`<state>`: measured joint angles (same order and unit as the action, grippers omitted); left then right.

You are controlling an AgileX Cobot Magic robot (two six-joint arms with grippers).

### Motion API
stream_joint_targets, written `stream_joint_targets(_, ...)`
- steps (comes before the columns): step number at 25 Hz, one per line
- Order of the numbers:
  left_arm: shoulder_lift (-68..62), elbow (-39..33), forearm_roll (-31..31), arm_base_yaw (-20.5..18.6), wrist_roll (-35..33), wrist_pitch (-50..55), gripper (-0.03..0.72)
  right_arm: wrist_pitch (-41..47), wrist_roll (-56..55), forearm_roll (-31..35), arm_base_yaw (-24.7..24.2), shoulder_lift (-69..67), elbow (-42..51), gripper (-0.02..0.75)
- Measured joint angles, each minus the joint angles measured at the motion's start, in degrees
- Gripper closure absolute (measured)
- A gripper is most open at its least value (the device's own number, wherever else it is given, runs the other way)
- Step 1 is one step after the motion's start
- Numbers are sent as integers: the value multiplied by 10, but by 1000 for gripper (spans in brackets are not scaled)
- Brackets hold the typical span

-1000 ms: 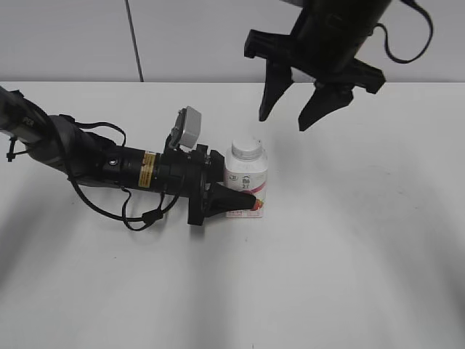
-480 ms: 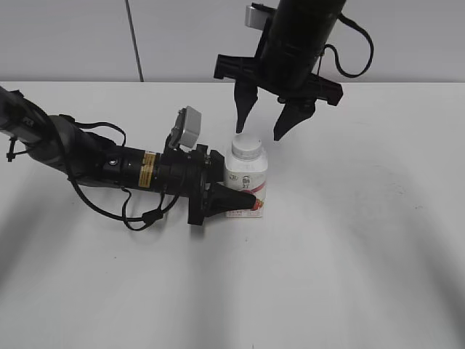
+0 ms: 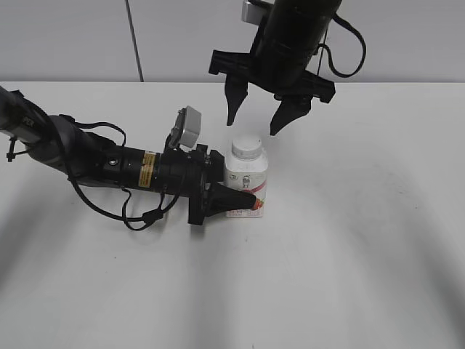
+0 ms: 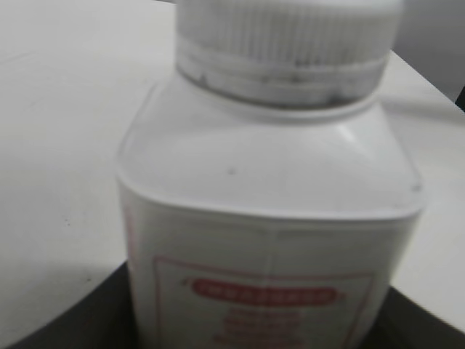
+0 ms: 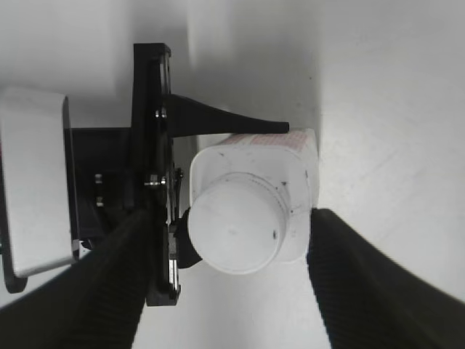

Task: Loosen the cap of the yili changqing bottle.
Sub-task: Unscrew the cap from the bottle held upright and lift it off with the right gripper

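Note:
The yili changqing bottle [image 3: 247, 177] stands upright on the white table, white with a pink-red label. My left gripper [image 3: 245, 193] reaches in from the left and is shut on its lower body; one black finger [image 5: 232, 125] lies along the bottle's side. The left wrist view is filled by the bottle [image 4: 269, 233] and the ribbed white cap [image 4: 287, 43]. My right gripper [image 3: 254, 125] hangs open just above the cap [image 3: 245, 147], pointing down. In the right wrist view its two fingers flank the cap [image 5: 234, 227] with clear gaps and touch nothing.
The left arm [image 3: 109, 163] lies low across the table from the left edge, with loose black cables [image 3: 138, 214] beside it and its grey camera box [image 3: 190, 128] sticking up. A grey wall [image 3: 73, 36] backs the table.
The right gripper has come down and leftward from the upper right to a spot above the cap, and its fingers have spread a little wider. The left arm and the bottle stayed still.

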<state>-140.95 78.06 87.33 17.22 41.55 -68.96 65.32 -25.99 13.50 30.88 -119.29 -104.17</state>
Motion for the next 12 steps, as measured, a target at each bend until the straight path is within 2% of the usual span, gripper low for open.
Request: stream_joint_targets(12,0,0,-2,0,0,1,276,1,-2,-6,8,-5,0,211)
